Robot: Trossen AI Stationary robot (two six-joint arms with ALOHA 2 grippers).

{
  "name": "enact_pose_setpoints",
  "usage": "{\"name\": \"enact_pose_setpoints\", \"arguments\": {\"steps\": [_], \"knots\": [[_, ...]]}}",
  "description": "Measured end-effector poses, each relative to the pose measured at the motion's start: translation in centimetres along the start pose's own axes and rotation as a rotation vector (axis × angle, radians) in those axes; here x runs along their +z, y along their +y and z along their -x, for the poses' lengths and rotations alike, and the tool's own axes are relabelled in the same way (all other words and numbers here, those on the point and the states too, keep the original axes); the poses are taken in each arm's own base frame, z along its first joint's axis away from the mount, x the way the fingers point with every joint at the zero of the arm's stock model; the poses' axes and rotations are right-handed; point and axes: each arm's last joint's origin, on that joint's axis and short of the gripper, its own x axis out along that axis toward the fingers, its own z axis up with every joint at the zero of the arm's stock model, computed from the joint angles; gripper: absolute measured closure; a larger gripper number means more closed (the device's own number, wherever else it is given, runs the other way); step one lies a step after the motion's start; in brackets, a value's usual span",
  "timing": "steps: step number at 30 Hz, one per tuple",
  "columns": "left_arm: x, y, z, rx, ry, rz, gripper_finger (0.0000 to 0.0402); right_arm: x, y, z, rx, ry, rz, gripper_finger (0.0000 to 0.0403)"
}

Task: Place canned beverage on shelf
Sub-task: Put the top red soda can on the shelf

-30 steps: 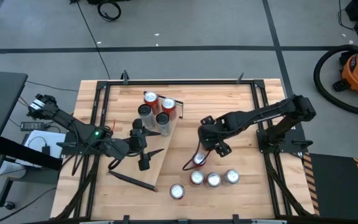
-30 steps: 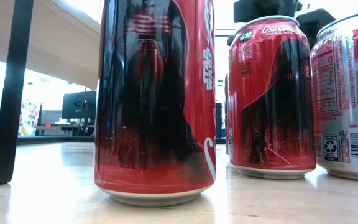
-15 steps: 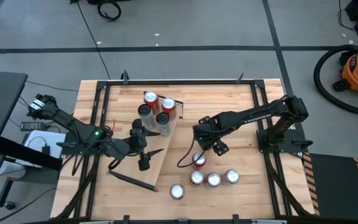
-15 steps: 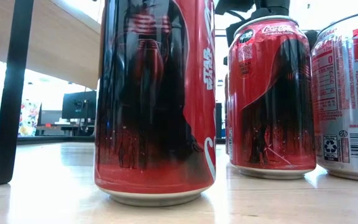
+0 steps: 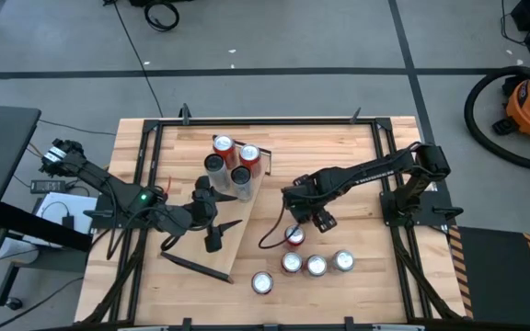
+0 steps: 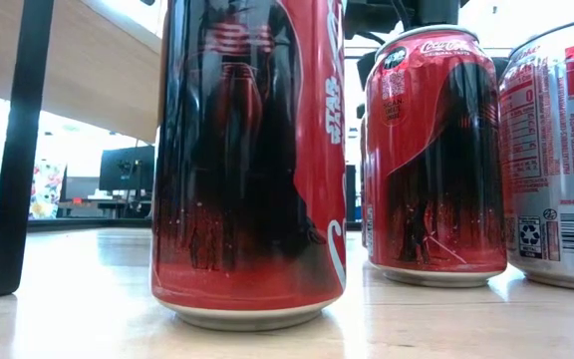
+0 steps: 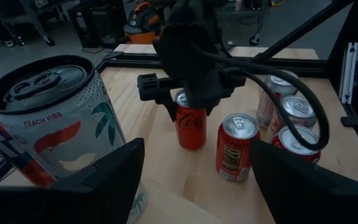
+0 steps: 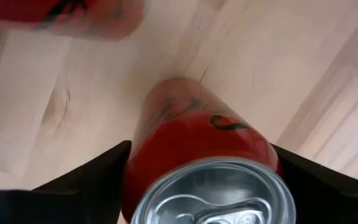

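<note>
R hand (image 5: 310,209) round red can (image 5: 293,237), pale wood tabletop (image 5: 339,147), grey floor (image 5: 274,37).

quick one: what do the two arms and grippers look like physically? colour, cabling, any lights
Both arms are black, slim, multi-jointed. The left arm carries a small green light and loose black cables near its base. The right arm has a black cable looping down past its wrist. The left gripper and the right gripper each have two dark, flat, wedge-shaped fingers.
</note>
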Motion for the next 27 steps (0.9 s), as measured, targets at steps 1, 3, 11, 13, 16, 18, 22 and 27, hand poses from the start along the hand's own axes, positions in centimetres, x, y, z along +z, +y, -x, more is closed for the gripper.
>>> {"name": "enact_pose_setpoints", "arguments": {"steps": [1,3,11,13,16,18,22,27], "knots": [[0.0,0.0,0.0,0.0,0.0,0.001,0.01,0.02,-0.01,-0.04,0.0,0.001,-0.019,0.0083],[-0.05,0.01,0.0,0.001,0.004,0.003,0.01,0.02,-0.06,-0.05,0.0,0.001,-0.068,0.0085],[-0.09,0.02,0.0,0.002,0.008,0.003,0.01,-0.01,-0.14,-0.11,-0.025,0.006,-0.405,0.0067],[-0.09,0.02,0.0,0.002,0.007,0.003,0.01,0.02,-0.12,-0.11,-0.015,0.002,-0.466,0.0067],[-0.09,0.02,0.0,0.002,0.008,0.003,0.01,0.05,-0.13,-0.12,-0.008,-0.002,-0.517,0.0066],[-0.09,0.02,0.0,0.002,0.007,0.007,0.01,0.06,-0.13,-0.14,-0.013,-0.003,-0.523,0.0061],[-0.09,0.02,0.0,0.002,0.007,0.007,0.01,0.12,-0.27,-0.49,-0.02,-0.002,-0.54,0.0039],[-0.09,0.03,0.0,0.002,0.008,0.007,0.01,0.19,-0.39,-0.37,-0.026,-0.019,-0.531,0.0008]]}}
